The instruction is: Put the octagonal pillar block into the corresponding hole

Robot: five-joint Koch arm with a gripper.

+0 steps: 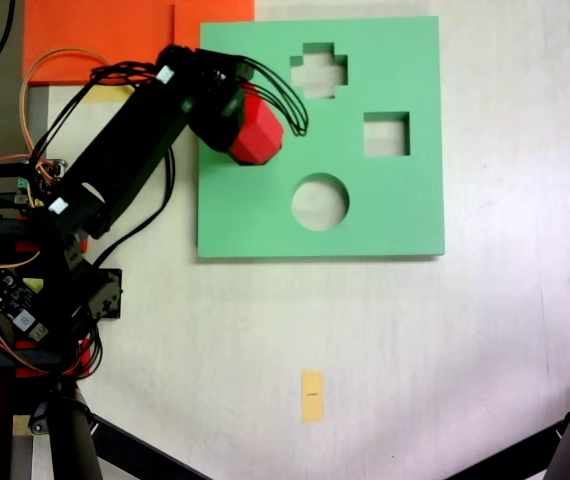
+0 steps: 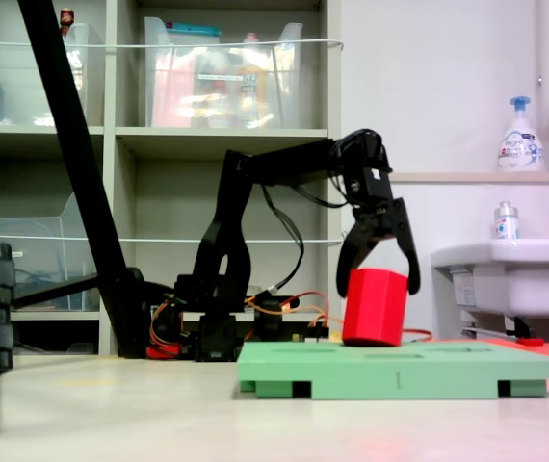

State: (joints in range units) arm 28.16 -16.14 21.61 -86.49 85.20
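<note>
Resting on a pale counter [image 1: 365, 340], the green foam board [image 2: 405, 371] carries the octagonal pillar block [image 2: 375, 308], tilted, gripped between the tool's fingers [image 2: 379, 277]; shelves behind hold clear bins [image 2: 222, 72].

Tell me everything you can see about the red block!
The red block looks like bright foam, with flat sides and an angled top. It stands slightly tilted on the green board, near the board's left edge in the first exterior view. The black end effector holds it from above between its jaws.
</note>
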